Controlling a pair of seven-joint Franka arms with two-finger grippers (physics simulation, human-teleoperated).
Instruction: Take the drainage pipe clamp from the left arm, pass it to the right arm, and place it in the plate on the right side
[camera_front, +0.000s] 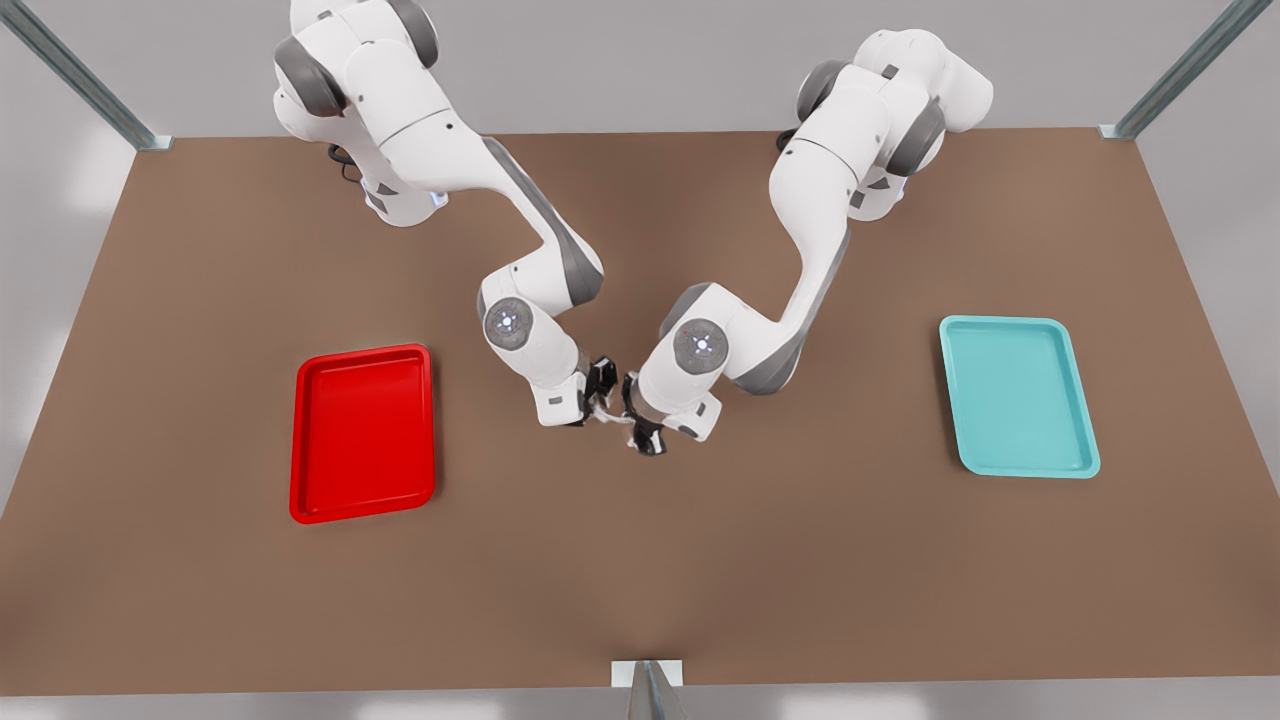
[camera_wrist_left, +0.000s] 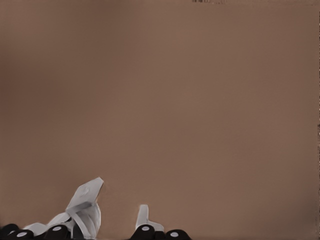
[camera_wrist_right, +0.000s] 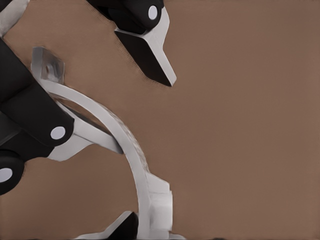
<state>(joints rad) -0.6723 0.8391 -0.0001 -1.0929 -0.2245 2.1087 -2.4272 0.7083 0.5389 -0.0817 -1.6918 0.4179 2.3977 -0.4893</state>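
Handover spot is mid-table, above the brown table (camera_front: 640, 560). The drainage pipe clamp (camera_wrist_right: 127, 145) hangs in the air between the two grippers, off the surface as far as I can tell.

The left gripper (camera_front: 640, 425) is on the front view's right and looks released. One of its fingers (camera_wrist_right: 150, 55) stands well off the ring, and the other (camera_wrist_right: 85, 140) just rests against the inside of the curve. The right gripper (camera_front: 598, 390) has a fingertip (camera_wrist_right: 120, 226) right at the clamp's far tab, so my read is it's clenched on that end and carrying the weight.

To do this step well, I'd pull the left gripper straight back along its own fingers so the inner one doesn't hook the ring and twist it in the right's grip. Once it's well clear, swing over to the teal tray on the front view's right.

Orientation: the C's long axis (tab to tab) runs roughly from one gripper to the other. Its open mouth faces the left gripper's inner finger, and the bulge faces the outer one. Can't tell if it's level or tilted.
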